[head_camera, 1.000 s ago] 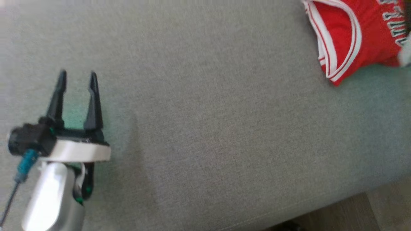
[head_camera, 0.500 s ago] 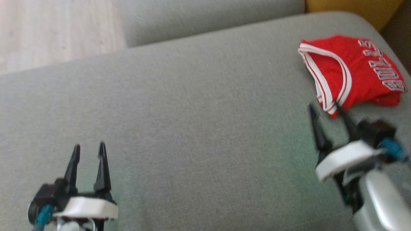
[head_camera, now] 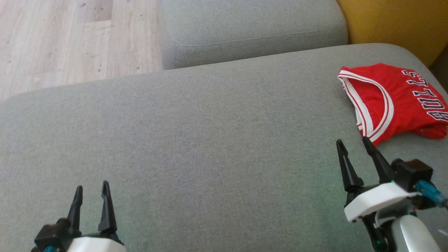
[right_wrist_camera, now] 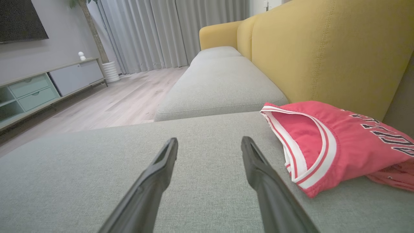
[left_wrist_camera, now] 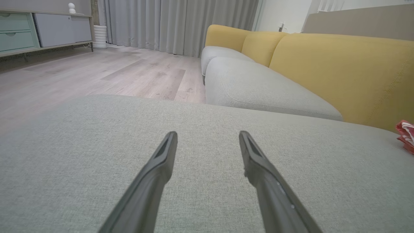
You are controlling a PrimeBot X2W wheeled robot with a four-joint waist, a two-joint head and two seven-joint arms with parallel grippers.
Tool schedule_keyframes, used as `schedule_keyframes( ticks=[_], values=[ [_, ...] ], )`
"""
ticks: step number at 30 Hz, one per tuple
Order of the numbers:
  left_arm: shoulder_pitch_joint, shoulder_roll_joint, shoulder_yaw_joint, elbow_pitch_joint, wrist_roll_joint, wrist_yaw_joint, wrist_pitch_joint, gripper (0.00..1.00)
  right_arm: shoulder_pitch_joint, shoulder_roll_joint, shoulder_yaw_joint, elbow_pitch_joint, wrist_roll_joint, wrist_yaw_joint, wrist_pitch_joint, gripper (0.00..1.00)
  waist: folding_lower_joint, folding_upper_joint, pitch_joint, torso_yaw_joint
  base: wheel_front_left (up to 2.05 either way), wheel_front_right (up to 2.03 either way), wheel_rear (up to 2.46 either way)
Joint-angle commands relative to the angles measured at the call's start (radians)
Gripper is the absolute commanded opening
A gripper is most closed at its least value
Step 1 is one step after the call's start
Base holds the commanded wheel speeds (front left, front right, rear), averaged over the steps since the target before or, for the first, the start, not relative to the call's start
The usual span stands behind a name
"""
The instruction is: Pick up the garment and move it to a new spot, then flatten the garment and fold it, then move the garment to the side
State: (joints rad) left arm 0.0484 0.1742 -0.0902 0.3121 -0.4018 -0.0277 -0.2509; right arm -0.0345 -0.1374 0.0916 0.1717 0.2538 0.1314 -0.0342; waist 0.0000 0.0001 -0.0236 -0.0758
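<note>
The garment (head_camera: 395, 101) is a red jersey with white trim and dark lettering, folded into a compact bundle at the far right of the grey sofa cushion (head_camera: 210, 140). It also shows in the right wrist view as the garment (right_wrist_camera: 330, 142), just right of my fingers, and its red edge (left_wrist_camera: 407, 135) peeks in at the right of the left wrist view. My right gripper (head_camera: 352, 143) hovers open just short of the garment's near corner, holding nothing. At the lower left my left gripper (head_camera: 91, 187) is open over bare cushion, far from the garment.
A second grey seat cushion (head_camera: 252, 31) lies beyond, with the yellow backrest (head_camera: 392, 24) to the right. Wooden floor (head_camera: 70, 38) lies past the cushion's far left edge. A low cabinet (right_wrist_camera: 38, 87) and curtains stand across the room.
The head camera has swung up, bringing floor, far cushion and both grippers into view. The right gripper has come into view near the garment. Both grippers stay open.
</note>
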Motion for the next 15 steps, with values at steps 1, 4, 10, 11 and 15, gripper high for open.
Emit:
schedule_keyframes(
  ticks=[1,4,10,11,15],
  values=[
    [-0.034,0.004,0.05,-0.031,0.014,-0.005,-0.011,1.0,-0.015,0.005,0.015,-0.04,-0.008,-0.001,0.012,1.0,0.0,-0.0001,-0.001,0.001,0.0,0.0,0.0],
    [-0.033,0.0,0.059,-0.038,0.02,-0.009,-0.011,1.0,-0.01,0.011,0.012,-0.044,-0.014,-0.001,0.026,1.0,0.0,-0.0001,-0.001,-0.001,0.0,0.0,0.0],
    [-0.035,-0.007,0.074,-0.041,0.033,-0.021,-0.011,1.0,-0.005,0.019,0.012,-0.054,-0.017,-0.001,0.027,1.0,0.0,-0.0001,0.004,-0.009,0.0,0.0,0.0],
    [-0.036,-0.008,0.077,-0.042,0.034,-0.022,-0.011,1.0,-0.005,0.021,0.012,-0.057,-0.016,-0.001,0.023,1.0,0.0,-0.0001,0.005,-0.009,0.0,0.0,0.0],
    [-0.037,-0.013,0.083,-0.043,0.04,-0.03,-0.011,1.0,-0.003,0.027,0.01,-0.058,-0.014,-0.001,0.017,1.0,0.0,-0.0001,0.008,-0.009,0.0,0.0,0.0]
  ],
)
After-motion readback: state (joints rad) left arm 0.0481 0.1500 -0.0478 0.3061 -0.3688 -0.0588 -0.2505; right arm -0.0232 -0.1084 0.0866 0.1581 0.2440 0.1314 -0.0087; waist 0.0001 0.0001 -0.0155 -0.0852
